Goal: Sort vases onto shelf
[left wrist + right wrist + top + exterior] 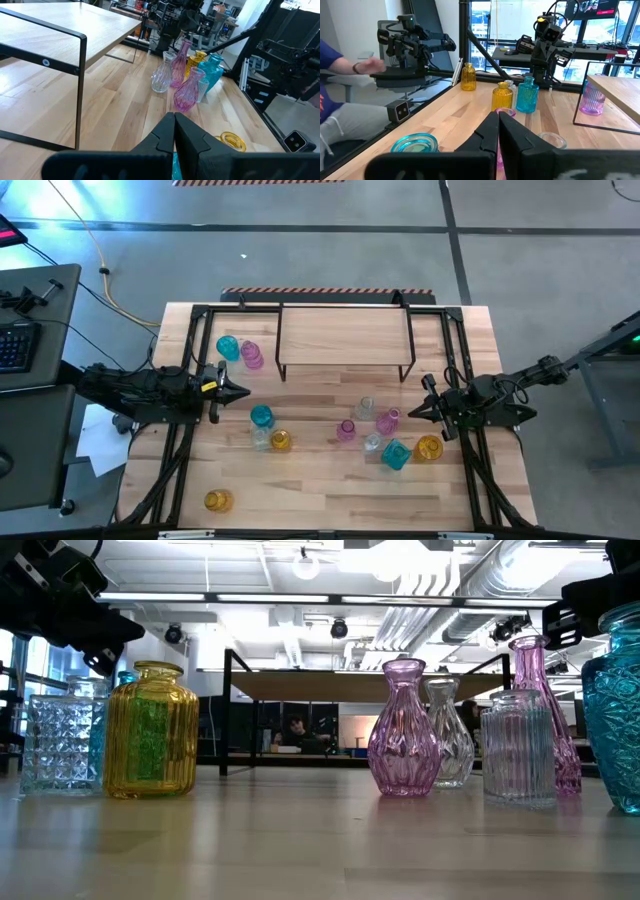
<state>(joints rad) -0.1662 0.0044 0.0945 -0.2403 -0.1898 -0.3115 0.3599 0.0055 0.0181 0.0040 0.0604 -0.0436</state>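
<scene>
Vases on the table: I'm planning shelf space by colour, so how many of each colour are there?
Teal vases: 3
Pink vases: 3
Amber vases: 3
Clear vases: 3
Total: 12

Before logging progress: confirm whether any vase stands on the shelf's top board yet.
No: in the high view the shelf top is bare, and the vases stand on the table.
</scene>
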